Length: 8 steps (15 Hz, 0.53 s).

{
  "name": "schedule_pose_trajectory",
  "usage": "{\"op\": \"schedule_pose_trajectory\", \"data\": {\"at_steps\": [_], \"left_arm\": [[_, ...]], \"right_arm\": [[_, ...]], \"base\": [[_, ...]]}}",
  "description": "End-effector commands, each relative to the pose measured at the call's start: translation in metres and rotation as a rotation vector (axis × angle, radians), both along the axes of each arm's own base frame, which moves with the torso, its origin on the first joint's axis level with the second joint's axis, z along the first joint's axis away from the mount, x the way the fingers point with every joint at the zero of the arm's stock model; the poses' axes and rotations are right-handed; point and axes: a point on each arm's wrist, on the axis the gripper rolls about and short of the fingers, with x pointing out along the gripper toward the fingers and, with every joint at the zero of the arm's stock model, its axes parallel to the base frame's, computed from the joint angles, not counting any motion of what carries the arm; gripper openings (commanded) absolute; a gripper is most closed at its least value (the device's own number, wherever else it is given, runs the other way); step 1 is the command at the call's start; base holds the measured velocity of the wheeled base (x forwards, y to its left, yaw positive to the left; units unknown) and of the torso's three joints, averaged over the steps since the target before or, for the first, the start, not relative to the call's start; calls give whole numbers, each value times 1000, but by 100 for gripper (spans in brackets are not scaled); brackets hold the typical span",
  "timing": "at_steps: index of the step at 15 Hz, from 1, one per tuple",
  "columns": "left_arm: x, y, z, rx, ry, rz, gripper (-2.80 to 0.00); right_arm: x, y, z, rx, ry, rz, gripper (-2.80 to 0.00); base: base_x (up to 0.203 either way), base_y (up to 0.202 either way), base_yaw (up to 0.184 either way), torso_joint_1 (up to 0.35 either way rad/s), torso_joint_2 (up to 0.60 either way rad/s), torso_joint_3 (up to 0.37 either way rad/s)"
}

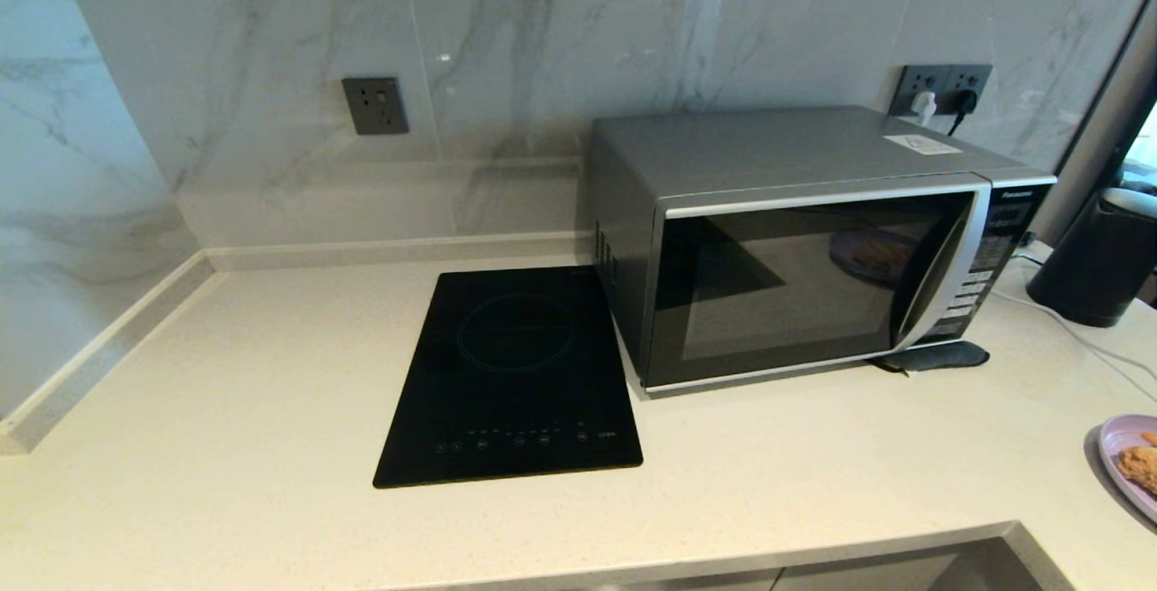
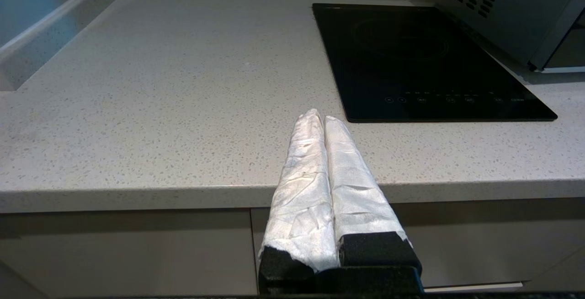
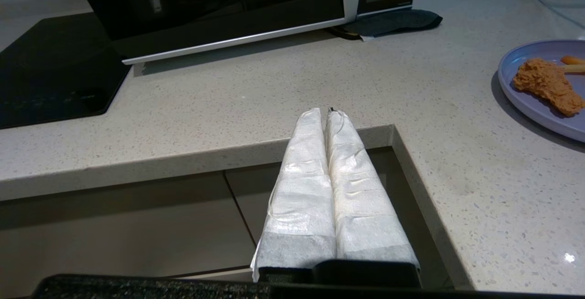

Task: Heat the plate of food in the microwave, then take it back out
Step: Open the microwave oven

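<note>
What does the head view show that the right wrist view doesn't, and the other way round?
Only the head view shows the wall sockets, the microwave's top and its curved handle. Only the right wrist view shows the right pincer, shut, hanging off the counter's front edge, and the cabinet fronts below. Both show the microwave with its door closed, the black hob, the dark cloth and the plate of food on the counter.

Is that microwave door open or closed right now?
Closed. The microwave's dark glass door sits flush with its front frame, and the plate of food is outside, on the counter.
</note>
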Motion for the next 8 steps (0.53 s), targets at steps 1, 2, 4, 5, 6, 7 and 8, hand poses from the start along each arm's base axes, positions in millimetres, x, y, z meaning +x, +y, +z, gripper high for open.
{"op": "schedule_pose_trajectory", "data": {"at_steps": [1, 2, 4, 5, 6, 7, 8], "left_arm": [[0, 0, 0, -2, 0, 1, -280], [0, 0, 0, -2, 0, 1, -280], [0, 0, 0, 0, 0, 1, -280], [0, 0, 0, 0, 0, 1, -280], [0, 0, 0, 0, 0, 1, -280], [0, 0, 0, -2, 0, 1, -280], [0, 0, 0, 0, 0, 1, -280]], "right_arm": [[0, 0, 0, 1, 2, 0, -280], [0, 0, 0, 1, 2, 0, -280], [0, 0, 0, 1, 2, 0, -280], [0, 0, 0, 1, 2, 0, -280], [0, 0, 0, 1, 2, 1, -280], [0, 0, 0, 1, 2, 0, -280], [0, 0, 0, 1, 2, 0, -280]], "base": [[0, 0, 0, 0, 0, 0], [0, 0, 0, 0, 0, 0], [0, 0, 0, 0, 0, 0], [0, 0, 0, 0, 0, 0], [0, 0, 0, 0, 0, 0], [0, 0, 0, 0, 0, 0], [0, 0, 0, 0, 0, 0]]}}
